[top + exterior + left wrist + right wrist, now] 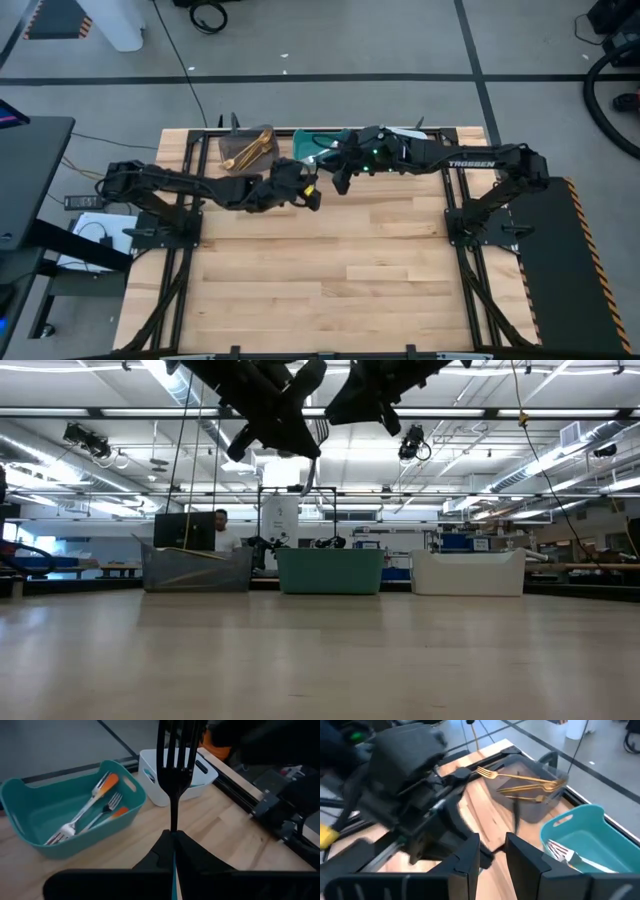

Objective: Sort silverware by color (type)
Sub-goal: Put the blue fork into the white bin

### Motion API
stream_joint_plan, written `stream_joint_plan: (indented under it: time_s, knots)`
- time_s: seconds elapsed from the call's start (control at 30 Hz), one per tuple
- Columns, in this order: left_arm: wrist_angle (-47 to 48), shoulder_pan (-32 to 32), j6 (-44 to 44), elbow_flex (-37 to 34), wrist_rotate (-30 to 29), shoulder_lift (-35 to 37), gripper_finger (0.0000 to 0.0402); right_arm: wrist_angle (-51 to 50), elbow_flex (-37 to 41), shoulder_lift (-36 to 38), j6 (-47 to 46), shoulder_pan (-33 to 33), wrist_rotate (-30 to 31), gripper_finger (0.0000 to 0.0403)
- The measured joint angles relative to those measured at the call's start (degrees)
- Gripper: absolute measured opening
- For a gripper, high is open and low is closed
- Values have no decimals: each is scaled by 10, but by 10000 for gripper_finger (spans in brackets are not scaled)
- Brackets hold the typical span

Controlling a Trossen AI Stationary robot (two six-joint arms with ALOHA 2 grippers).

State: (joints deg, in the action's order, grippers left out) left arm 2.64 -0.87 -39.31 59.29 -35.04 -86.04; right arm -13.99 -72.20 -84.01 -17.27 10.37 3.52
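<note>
The fork (175, 765) stands pinched in the left claw (174, 845), its handle clamped between the shut fingers and its tines pointing up. Its long axis runs crosswise to that claw and aims up, with the white bin (172, 782) beyond the tines; the teal bin (30, 827) sits beside the white one. The fork reads as a dark silhouette, so its handle colour cannot be told.

In the teal bin lie orange-handled forks (95, 802). The brown bin (535, 802) holds gold forks (520, 782). The rest of the counter (330, 270) shows no loose silverware.

In the high view the left claw (305, 192) hangs over the counter's far half, just in front of the row of bins, arm stretched out low from its base. The right claw (340, 180) hovers close beside it, fingers spread and holding nothing, its arm reaching across from the right. Both are near the fork, but the left has it; a short forward reach looks enough to bring the fork over a bin.
</note>
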Motion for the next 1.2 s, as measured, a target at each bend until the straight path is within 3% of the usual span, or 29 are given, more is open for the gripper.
stream_joint_plan:
  time_s: [0.3,0.67,0.8,0.93,1.1,1.2]
  knots:
    - [-23,15,11,0,24,0,9,-2,0,-4,27,9,47,100]
    - [-66,16,37,0,40,0,9,46,0,-22,23,30,24,97]
    - [-78,20,42,0,53,0,9,54,0,-30,18,32,22,73]
    - [-70,25,44,0,56,-1,9,38,0,-28,27,35,14,14]
    - [-67,40,67,1,77,-1,34,28,0,-20,53,48,5,9]
    - [-57,58,72,0,110,1,54,-6,0,-10,87,69,29,7]
